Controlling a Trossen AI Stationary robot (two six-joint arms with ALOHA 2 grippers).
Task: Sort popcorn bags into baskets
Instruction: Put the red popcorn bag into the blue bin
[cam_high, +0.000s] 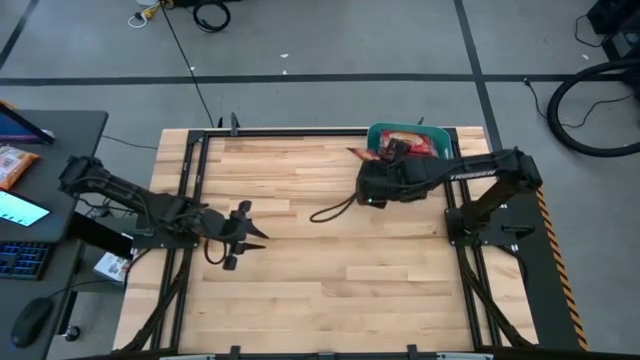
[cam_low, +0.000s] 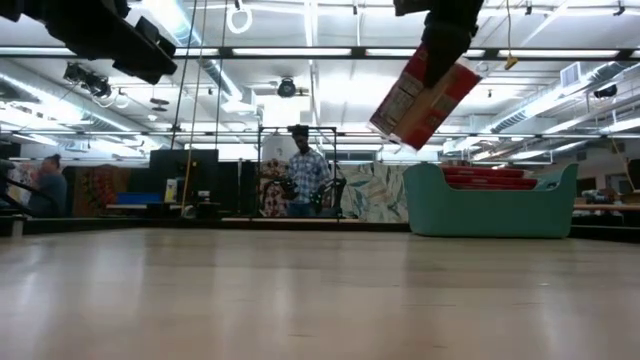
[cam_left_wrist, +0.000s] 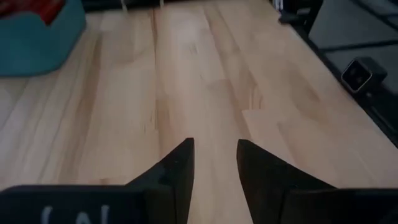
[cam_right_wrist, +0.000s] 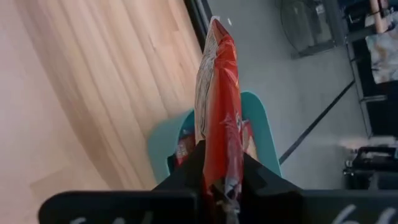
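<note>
My right gripper (cam_right_wrist: 221, 186) is shut on one red popcorn bag (cam_low: 425, 95) and holds it high above the table, just to the near-left of the teal basket (cam_high: 385, 130). The basket stands at the table's far right edge, and in the low view several red packets (cam_low: 490, 176) lie inside it. From the right wrist view the bag (cam_right_wrist: 214, 93) shows edge-on with the basket (cam_right_wrist: 264, 134) beyond it. My left gripper (cam_left_wrist: 214, 162) is open and hovers over bare wood at the table's left middle (cam_high: 250, 235). My right gripper pinches the popcorn bag by one short end (cam_right_wrist: 222, 177) between its two fingers, coming from above. The bag is lifted clear and hangs tilted below the fingers, its free end (cam_low: 392, 118) slanting down toward the table's left.
A black cable (cam_high: 330, 212) loops out in the air from the right gripper. The arms' dark frames run along the table's left and right sides. Bare wood (cam_high: 330, 270) fills the middle and near part. A person (cam_low: 305, 175) stands in the room behind the table.
</note>
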